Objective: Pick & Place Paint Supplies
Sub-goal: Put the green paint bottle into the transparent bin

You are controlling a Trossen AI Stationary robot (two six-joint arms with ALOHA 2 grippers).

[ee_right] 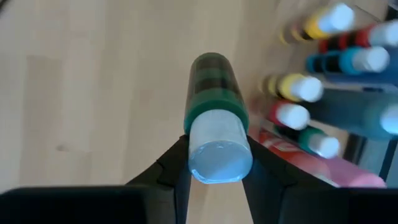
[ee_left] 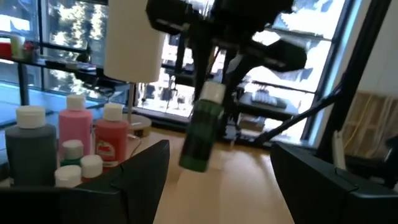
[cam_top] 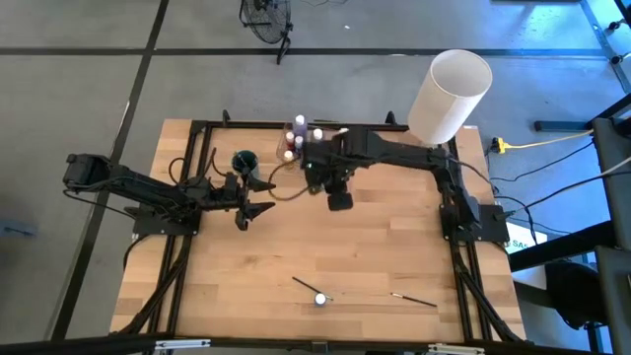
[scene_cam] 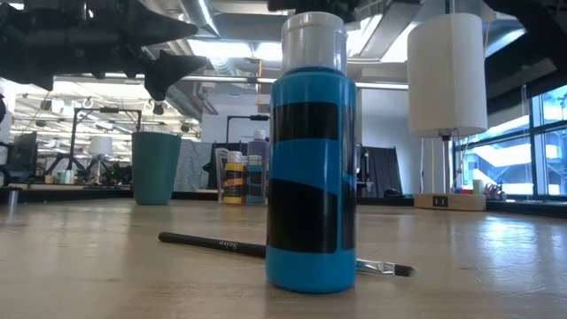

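Note:
My right gripper [ee_right: 214, 167] is shut on a green paint bottle [ee_right: 211, 81] with a pale cap and hangs over the table's far middle [cam_top: 338, 187]. The same bottle [ee_left: 200, 134] shows in the left wrist view, held above the wood. Several more paint bottles [cam_top: 296, 136] stand together at the far edge, just beside it; among them are grey [ee_left: 28, 149], pink [ee_left: 74, 127] and red [ee_left: 112, 140] ones. A blue bottle [scene_cam: 310, 177] stands upright near the front edge, with a dark paintbrush [scene_cam: 213, 244] lying behind it. My left gripper [cam_top: 246, 209] waits open at the left. My right gripper pinches the green bottle's pale cap [ee_right: 214, 155] between its two fingers [ee_right: 177, 168], one on either side. The fingers come from above, pointing down. The bottle hangs below them, a little tilted [ee_left: 198, 146], its base clear of the table.
A teal cup [cam_top: 244, 161] stands by my left gripper. A large white cylinder [cam_top: 449, 94] stands at the far right corner. A second paintbrush [cam_top: 414, 298] lies near the front right. Bare wood stretches across the table's middle [cam_top: 375, 247].

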